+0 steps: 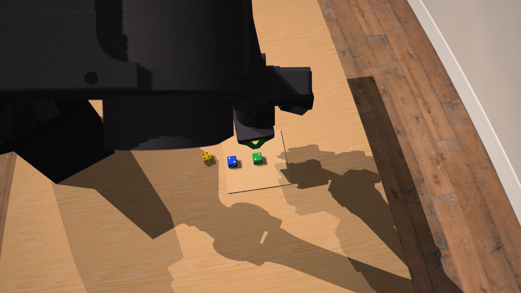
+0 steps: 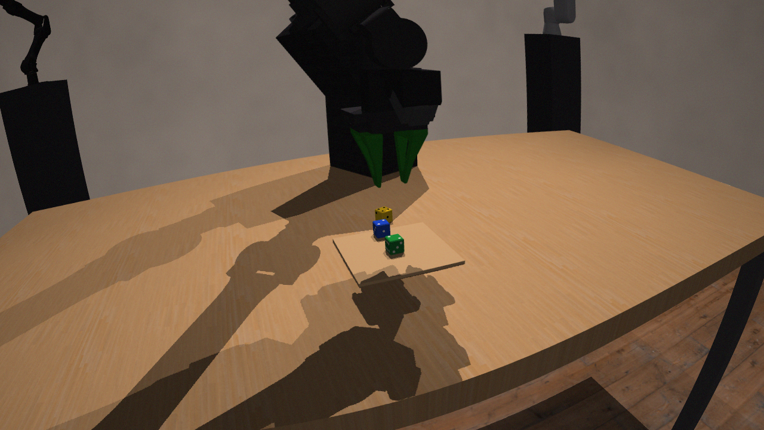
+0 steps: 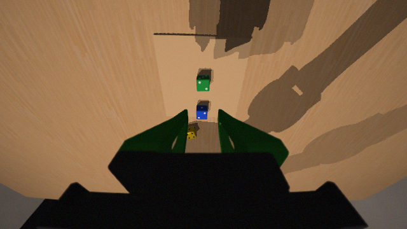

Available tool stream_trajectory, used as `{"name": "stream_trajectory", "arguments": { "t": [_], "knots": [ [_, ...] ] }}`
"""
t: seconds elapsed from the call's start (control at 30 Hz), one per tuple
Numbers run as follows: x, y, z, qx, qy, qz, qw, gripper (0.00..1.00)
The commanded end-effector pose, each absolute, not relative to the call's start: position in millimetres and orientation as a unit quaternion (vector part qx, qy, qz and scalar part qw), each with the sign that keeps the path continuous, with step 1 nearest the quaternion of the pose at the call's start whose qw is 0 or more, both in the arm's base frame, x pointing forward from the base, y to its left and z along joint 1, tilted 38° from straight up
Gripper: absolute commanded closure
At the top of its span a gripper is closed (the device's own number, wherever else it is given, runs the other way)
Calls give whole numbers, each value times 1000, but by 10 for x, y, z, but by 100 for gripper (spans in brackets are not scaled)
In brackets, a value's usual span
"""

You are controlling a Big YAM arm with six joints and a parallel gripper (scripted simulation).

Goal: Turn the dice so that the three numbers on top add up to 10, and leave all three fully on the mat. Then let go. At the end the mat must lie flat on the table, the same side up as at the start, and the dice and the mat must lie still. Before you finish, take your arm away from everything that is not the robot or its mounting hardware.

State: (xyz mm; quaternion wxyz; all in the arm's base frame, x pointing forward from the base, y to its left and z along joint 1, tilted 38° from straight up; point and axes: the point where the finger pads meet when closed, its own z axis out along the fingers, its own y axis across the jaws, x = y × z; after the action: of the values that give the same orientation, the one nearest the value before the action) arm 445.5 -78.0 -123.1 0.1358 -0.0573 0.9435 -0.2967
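My gripper is open and empty, raised above the table. The green die sits near the middle of the thin, flat wooden mat, with two pips on top. The blue die sits on the mat near its robot-side edge, also with two pips on top. The yellow die stands on the table just off that edge, several pips on top. In the wrist view the left finger partly covers it.
The wooden table surrounds the mat. Arm shadows cross it and part of the mat. My arm's pedestal stands on the robot side. Two more pedestals with arms stand beyond the table.
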Motion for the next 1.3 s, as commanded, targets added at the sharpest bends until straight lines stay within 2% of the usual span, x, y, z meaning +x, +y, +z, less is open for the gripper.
{"name": "stream_trajectory", "arguments": {
  "t": [0.0,0.67,0.83,0.9,0.97,1.03,1.07,1.13,1.27],
  "knots": [
    [4475,-693,-1120,-54,943,-295,146,0],
    [4489,-699,-1120,-56,942,-295,151,0],
    [3729,-878,-1635,-138,936,-306,102,0],
    [3729,-878,-1635,-138,936,-306,102,0],
    [3333,-909,-1756,-183,929,-310,84,0],
    [3263,-828,-1776,-206,924,-310,84,0],
    [3268,-809,-1776,-209,924,-310,85,66],
    [3509,-835,-1661,-195,922,-315,110,66],
    [3508,-840,-1661,-194,922,-316,110,66]
  ]
}}
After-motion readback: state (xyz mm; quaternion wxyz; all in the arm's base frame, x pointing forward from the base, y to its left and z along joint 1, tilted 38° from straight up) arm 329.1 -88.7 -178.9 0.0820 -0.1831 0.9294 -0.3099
